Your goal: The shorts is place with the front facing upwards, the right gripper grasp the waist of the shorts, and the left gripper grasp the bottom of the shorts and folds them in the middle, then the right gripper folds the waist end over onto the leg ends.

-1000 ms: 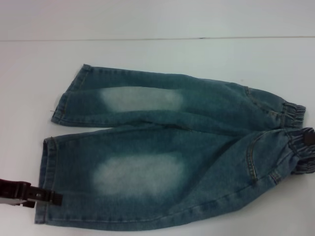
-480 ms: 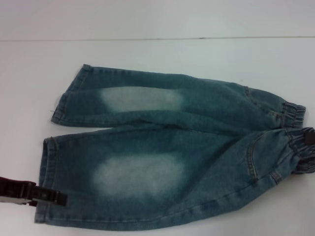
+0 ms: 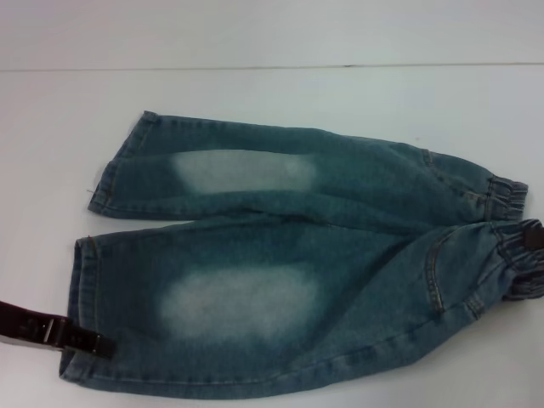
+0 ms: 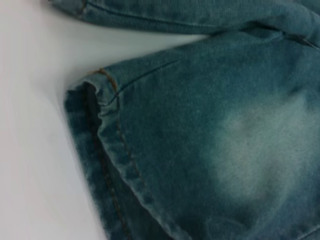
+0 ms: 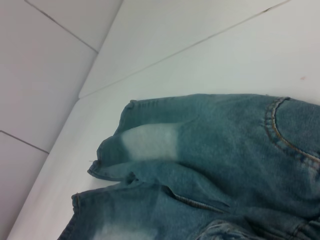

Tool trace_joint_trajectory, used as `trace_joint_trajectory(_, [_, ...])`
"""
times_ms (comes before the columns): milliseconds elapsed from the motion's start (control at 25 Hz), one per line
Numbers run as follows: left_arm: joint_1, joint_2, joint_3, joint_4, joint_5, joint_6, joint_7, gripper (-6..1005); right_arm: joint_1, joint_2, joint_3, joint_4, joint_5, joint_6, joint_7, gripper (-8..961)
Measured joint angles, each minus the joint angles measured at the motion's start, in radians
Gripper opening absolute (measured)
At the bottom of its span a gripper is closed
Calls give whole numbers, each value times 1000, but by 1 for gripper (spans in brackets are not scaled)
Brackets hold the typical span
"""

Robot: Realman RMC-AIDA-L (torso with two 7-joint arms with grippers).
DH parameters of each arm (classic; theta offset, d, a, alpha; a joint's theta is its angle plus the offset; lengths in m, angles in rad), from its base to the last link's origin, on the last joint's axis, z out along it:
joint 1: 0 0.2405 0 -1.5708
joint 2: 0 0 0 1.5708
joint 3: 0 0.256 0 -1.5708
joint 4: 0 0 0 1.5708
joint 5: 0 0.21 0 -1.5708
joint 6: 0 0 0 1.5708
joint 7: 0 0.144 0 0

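The blue denim shorts (image 3: 280, 255) lie on the white table, front up, the near side of the waist held up, with pale faded patches on both legs. The leg ends point to the left and the gathered waist (image 3: 508, 255) is at the far right. My left gripper (image 3: 85, 340) reaches in from the lower left, and one dark finger lies over the near leg's bottom hem (image 3: 75, 297). The left wrist view shows that hem (image 4: 107, 145) close up, its edge slightly raised. My right gripper (image 3: 535, 235) shows only as a small dark piece at the waistband. The right wrist view looks along the shorts (image 5: 225, 145).
The white table (image 3: 255, 93) runs bare beyond the shorts to a seam at the back. A tiled wall (image 5: 40, 75) stands past the table's far edge in the right wrist view.
My left gripper has slid a little farther over the near leg hem and slightly toward the front edge. The shorts and the right gripper have stayed put.
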Motion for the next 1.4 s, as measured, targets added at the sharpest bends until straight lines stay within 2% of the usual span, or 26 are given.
trace_joint_trajectory(360, [0,3,1,2,-1,-13,22,356,0,0,-5,0,3,-12,4,46])
trace_joint_trajectory(600, [-1,-1,5,27,1,-16,23,116,2,0,-5,0,3,-14,4,46])
trace_joint_trajectory(960, [-3,3,-15,31,-26,-15,24,86,2,-1,13,0,4,-10,12,45])
trace_joint_trajectory(1160, [-4,8,-57,23,-96,-34,60,85,3,-3,82,15,9,-1,21,45])
trace_joint_trajectory(1400, [-6,21,-91,-4,-194,-77,110,84,-9,-22,134,88,68,7,30,46])
